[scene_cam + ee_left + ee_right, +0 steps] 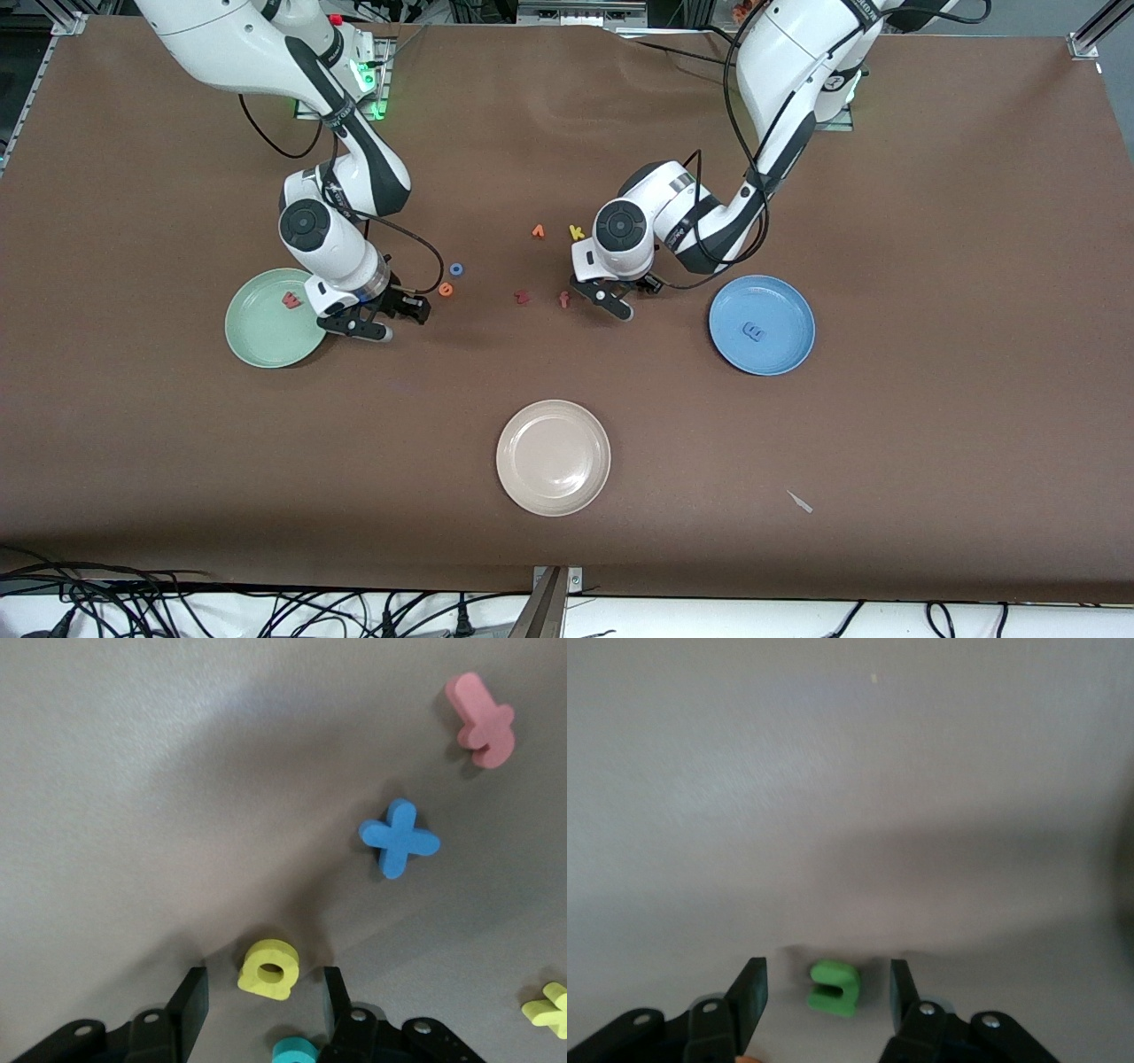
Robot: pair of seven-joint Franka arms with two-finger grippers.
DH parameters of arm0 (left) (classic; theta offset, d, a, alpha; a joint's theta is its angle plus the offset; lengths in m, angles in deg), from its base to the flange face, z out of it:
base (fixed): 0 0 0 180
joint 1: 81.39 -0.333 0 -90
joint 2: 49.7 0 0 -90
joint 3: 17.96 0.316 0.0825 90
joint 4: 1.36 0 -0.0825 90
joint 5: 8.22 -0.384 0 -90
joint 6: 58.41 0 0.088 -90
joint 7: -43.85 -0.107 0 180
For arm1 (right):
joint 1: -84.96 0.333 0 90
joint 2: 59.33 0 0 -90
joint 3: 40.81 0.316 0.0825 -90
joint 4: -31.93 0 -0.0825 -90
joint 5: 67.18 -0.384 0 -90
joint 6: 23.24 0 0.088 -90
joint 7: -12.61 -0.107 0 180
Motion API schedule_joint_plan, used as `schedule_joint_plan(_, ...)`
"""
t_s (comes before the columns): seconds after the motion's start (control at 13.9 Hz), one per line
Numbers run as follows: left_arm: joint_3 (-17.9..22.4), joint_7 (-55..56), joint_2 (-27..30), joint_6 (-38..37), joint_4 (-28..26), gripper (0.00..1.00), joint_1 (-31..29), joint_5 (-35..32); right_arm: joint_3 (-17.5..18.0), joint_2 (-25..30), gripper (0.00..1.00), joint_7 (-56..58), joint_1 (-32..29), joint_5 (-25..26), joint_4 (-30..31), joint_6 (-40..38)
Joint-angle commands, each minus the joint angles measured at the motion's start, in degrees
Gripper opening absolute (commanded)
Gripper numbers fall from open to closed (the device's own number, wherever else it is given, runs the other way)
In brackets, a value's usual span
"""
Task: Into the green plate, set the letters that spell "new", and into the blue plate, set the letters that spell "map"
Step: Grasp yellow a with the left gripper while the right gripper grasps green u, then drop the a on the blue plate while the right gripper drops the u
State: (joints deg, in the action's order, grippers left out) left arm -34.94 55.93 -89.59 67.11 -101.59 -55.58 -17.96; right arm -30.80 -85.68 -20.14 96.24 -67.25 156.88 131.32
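**Op 1:** Since you're lining up both grabs, start big: what's on the table [930,221]?

**Op 2:** Three plates. Your green plate [257,341] sits toward the right arm's end with the w [291,300] in it. The blue plate [780,306] sits toward the left arm's end with the m [754,332] in it. A beige plate [553,457], nearest the front camera, holds nothing.

**Op 1:** And the grippers?

**Op 2:** Your right gripper [399,321] is low, just beside the green plate. Your left gripper [631,297] is low by the loose letters mid-table. Both sets of jaws stand apart and grip nothing.

**Op 1:** Where do the letters lie from the jaws?

**Op 2:** That's what the next move turns on. In the right wrist view the n [833,986] lies flat on the table between the jaws. It is centred, touches neither one, and its notch faces one jaw. In the left wrist view the a [268,969] is bracketed the same way, with a gap on each side.

**Op 1:** Any hazards?

**Op 2:** A teal piece lies just beside the a, close under the left gripper, so I'd judge you could nudge it. The x [399,838] is well apart from them. The e [446,288] is nearer your right arm.
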Motion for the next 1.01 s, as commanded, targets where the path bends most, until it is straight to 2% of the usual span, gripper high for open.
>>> schedule_joint_plan(0.0, 0.0, -1.3, 0.9, 2.2, -1.2, 0.6, -0.3, -1.6, -0.1, 0.2, 0.64, -0.7, 0.7, -1.0, 2.0, 2.1)
schedule_joint_plan(0.22, 0.0, -1.4, 0.7, 2.3, -1.5, 0.6, -0.2, -1.6, -0.1, 0.1, 0.63, -0.7, 1.1, -1.0, 2.6, 2.5)
schedule_joint_plan(0.29, 0.0, -1.4, 0.8, 2.3, -1.5, 0.5, -0.2, -1.6, -0.1, 0.0, 0.62, -0.7, 1.1, -0.9, 2.6, 2.7)
schedule_joint_plan(0.36, 0.0, -1.4, 0.8, 2.0, -1.6, 0.35, -0.1, -1.5, -0.1, -0.2, 0.62, -0.6, 1.1, -0.9, 2.8, 3.2)
schedule_joint_plan(0.43, 0.0, -1.4, 0.9, 1.8, -1.6, 0.27, -0.2, -1.6, -0.1, -0.4, 0.62, -0.6, 1.1, -0.9, 2.8, 3.6)
schedule_joint_plan(0.58, 0.0, -1.4, 1.2, 1.7, -1.2, 0.19, -0.4, -1.5, -0.1, -0.4, 0.58, -0.6, 1.1, -0.7, 2.8, 3.6)
schedule_joint_plan(0.79, 0.0, -1.2, 3.4, 0.5, -0.8, 0.16, -0.9, -1.5, -0.2, -0.4, 0.54, -0.2, 1.1, -0.6, 2.8, 3.6)
schedule_joint_plan(0.94, 0.0, -1.6, 6.8, -4.1, -0.7, 0.17, -3.7, -1.5, -0.2, -0.5, 0.5, -0.1, 1.1, -0.5, 2.8, 3.6)
